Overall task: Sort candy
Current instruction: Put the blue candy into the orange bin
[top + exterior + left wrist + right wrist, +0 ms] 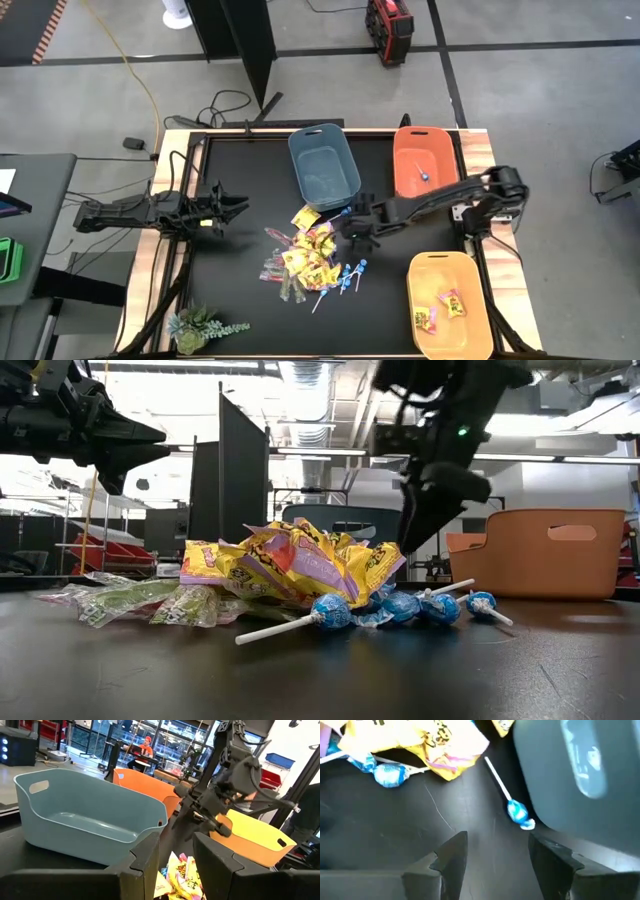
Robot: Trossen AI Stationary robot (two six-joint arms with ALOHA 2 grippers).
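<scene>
Blue lollipop point(518, 813) beside blue-grey bin point(580, 775), clearest in right hand's point(497, 852) wrist view.

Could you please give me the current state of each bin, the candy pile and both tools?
Blue-grey bin: empty.
Orange bin: holds one lollipop.
Yellow bin: holds two yellow packets.
Candy pile: unsorted on the table.
Right tool: open, empty, over the pile.
Left tool: waiting, empty.
</scene>
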